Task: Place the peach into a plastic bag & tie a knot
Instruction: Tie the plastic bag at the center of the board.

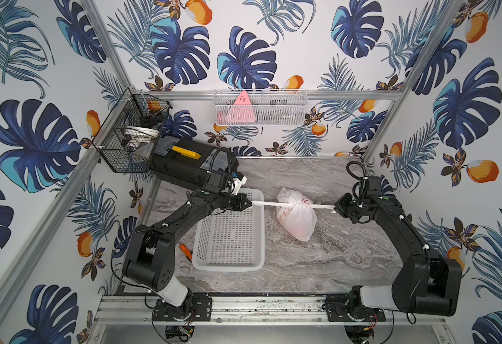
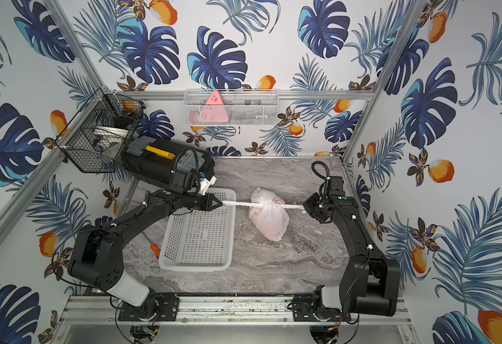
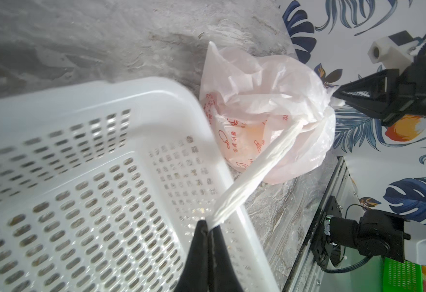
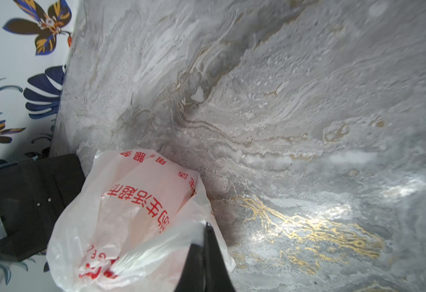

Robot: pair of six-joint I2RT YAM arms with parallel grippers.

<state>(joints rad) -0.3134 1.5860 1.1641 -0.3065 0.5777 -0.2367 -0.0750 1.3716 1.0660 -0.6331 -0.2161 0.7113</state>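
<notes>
Translucent white red-lettered plastic bag [image 1: 300,222]: left gripper [image 1: 249,203] and right gripper [image 1: 335,208] are clamping its handles [image 1: 269,203]; they should be pulling evenly toward nine and three o'clock.

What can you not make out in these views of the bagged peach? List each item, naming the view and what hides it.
- Peach: left wrist view, only a faint orange blur through the plastic bag film.
- Knot: both top views, too small to judge its tightness.
- Right gripper: right wrist view, body cut off by the picture's edge.
- Orange-handled tool: top views, partly behind the white basket rim.
</notes>
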